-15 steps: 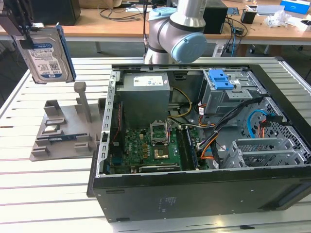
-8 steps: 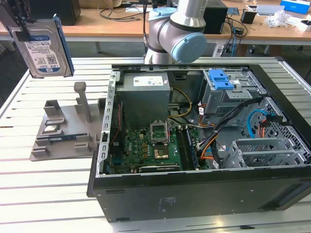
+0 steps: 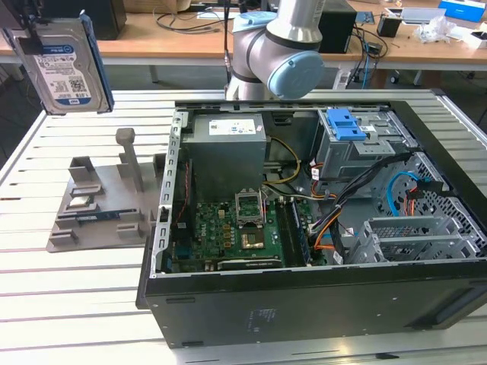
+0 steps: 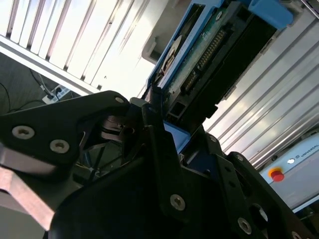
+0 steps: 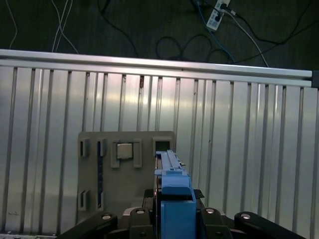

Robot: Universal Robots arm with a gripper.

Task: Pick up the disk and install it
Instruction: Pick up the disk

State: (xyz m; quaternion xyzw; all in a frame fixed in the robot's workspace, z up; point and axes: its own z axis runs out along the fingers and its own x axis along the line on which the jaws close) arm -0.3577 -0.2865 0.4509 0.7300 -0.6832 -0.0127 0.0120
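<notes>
In the exterior view the disk (image 3: 67,67), a silver hard drive with a white-and-blue label in a blue frame, hangs upright in the air high at the view's left, above the grey holder (image 3: 99,201). My gripper (image 3: 29,36) is shut on its upper end. Seen edge-on in the first wrist view, the disk (image 5: 172,174) has its blue frame clamped between the black fingers (image 5: 209,215), over the holder (image 5: 124,174). In the second wrist view the disk's connector edge (image 4: 202,59) sticks out past the fingers (image 4: 159,144).
An open computer case (image 3: 312,220) lies on the slatted table (image 3: 76,304), with a motherboard, cables and a metal drive cage bearing a blue latch (image 3: 346,124). The arm's base (image 3: 270,53) stands behind it. A small silver chip (image 3: 80,202) rests in the holder.
</notes>
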